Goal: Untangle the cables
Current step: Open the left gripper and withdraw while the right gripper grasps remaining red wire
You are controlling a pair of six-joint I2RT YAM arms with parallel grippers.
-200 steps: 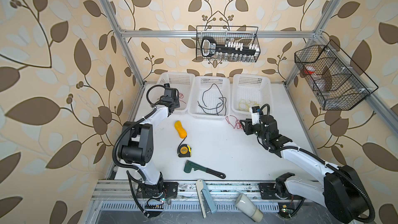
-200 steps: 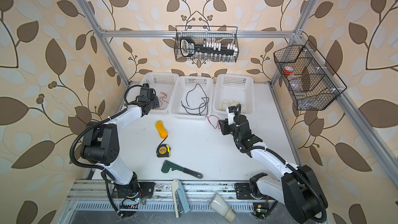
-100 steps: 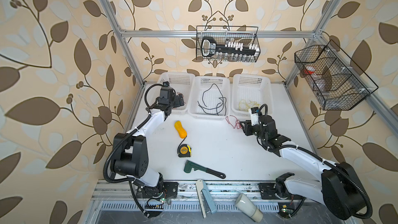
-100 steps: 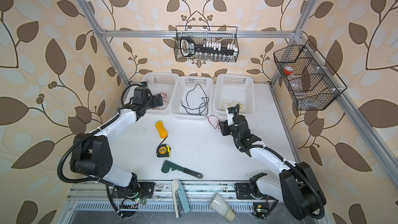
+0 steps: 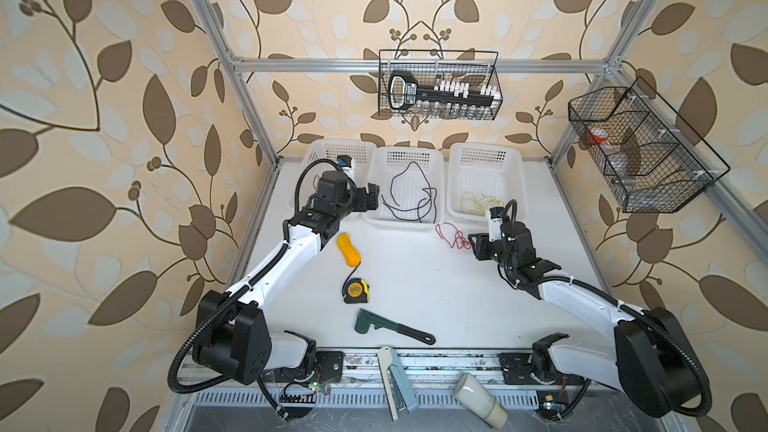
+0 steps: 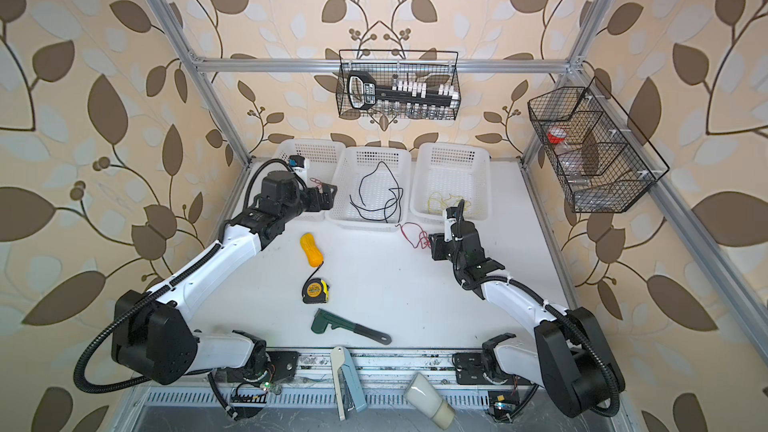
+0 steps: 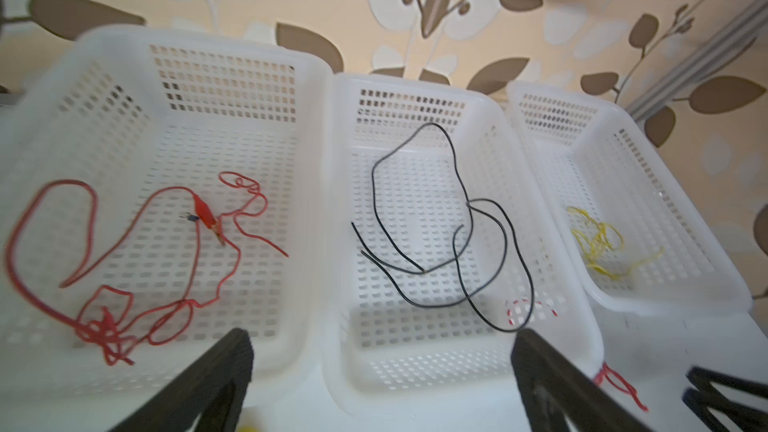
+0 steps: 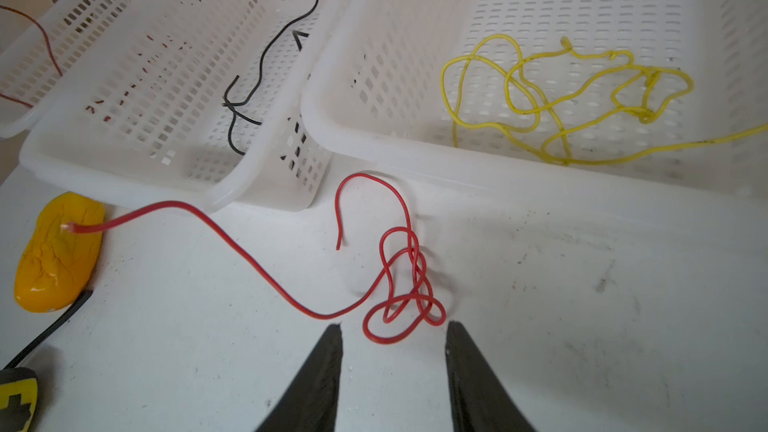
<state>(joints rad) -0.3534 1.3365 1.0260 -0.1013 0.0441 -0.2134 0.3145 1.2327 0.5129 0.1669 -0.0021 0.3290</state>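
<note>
A tangled red cable (image 8: 417, 280) is lying on the worktop (image 8: 582, 284) just before the three baskets (image 8: 457, 160) lining its far edge. Left to right, those are holding red cables (image 7: 195, 201), black cables (image 7: 468, 204) and yellow cables (image 7: 598, 238). The right gripper (image 8: 394, 326) is hovering at the tangle, jaws partly apart and empty, while the left gripper (image 7: 380, 332) is hanging above the left and middle baskets' front rims, jaws spread wide, empty.

Carries the left pincer (image 5: 368, 198) sideways, from over the left basket (image 5: 328, 146) to the seam between that basket and the middle basket (image 5: 409, 151). Spreads the jaws from half-closed to fully apart, with nothing between them. Stretches the left arm (image 5: 286, 259) out longer and flatter, and sinks the shoulder block toward the front rail (image 5: 457, 357).
</note>
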